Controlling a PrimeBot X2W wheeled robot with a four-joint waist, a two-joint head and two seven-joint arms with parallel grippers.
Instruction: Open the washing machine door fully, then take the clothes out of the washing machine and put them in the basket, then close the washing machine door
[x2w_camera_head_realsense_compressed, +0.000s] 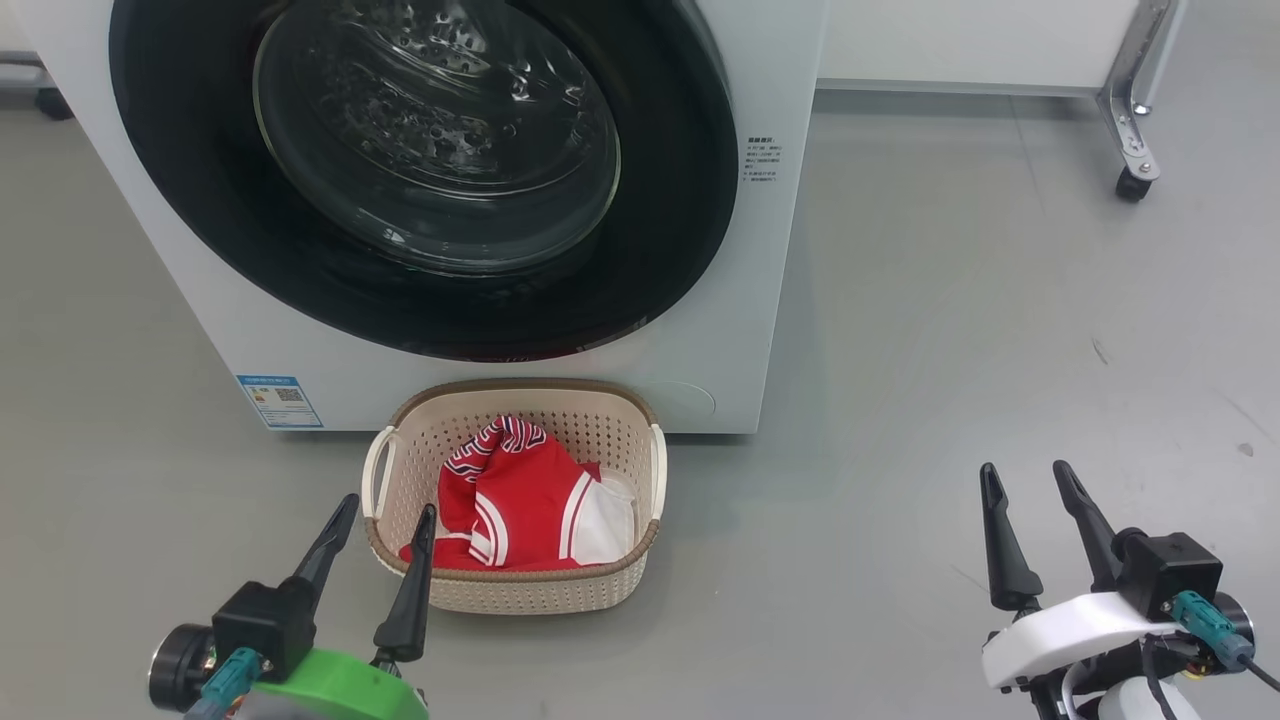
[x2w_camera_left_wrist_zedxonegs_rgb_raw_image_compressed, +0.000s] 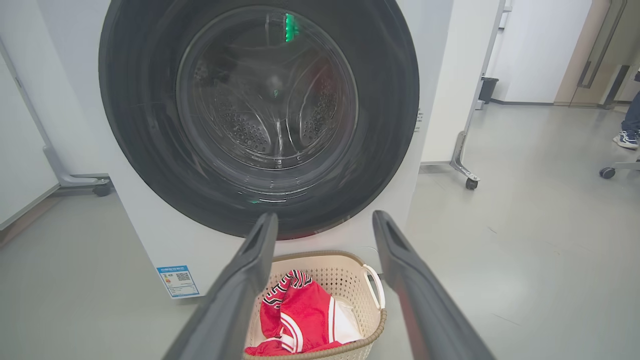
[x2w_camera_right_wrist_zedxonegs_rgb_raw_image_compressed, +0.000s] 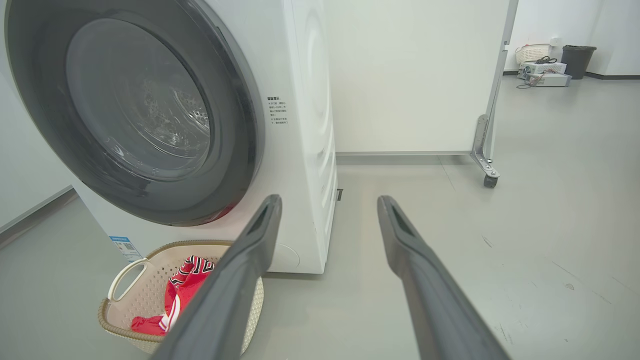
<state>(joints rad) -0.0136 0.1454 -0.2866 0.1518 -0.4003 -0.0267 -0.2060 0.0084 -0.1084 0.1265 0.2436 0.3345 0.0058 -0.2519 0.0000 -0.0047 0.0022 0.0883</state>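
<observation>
Closing looks all but finished: the door (x2w_camera_head_realsense_compressed: 425, 170) lies flat against the front of the machine (x2w_camera_head_realsense_compressed: 760, 300), its glass bowl set into the port, though whether the latch has caught I cannot tell. A red tint at the bottom of the black rim may be only the clothes (x2w_camera_head_realsense_compressed: 520, 505) mirrored in the gloss, but it is worth checking that no cloth is pinched there. Those clothes lie heaped in the basket (x2w_camera_head_realsense_compressed: 560, 590), which stands on the floor (x2w_camera_head_realsense_compressed: 900, 350) just in front of the machine, below the door. If a last press is needed, it should go on the rim, not the glass, square and firm. Left tool (x2w_camera_head_realsense_compressed: 390, 503) hovers by the basket's near left corner, right tool (x2w_camera_head_realsense_compressed: 1024, 467) well off to the right — both spread wide, holding nothing.
</observation>
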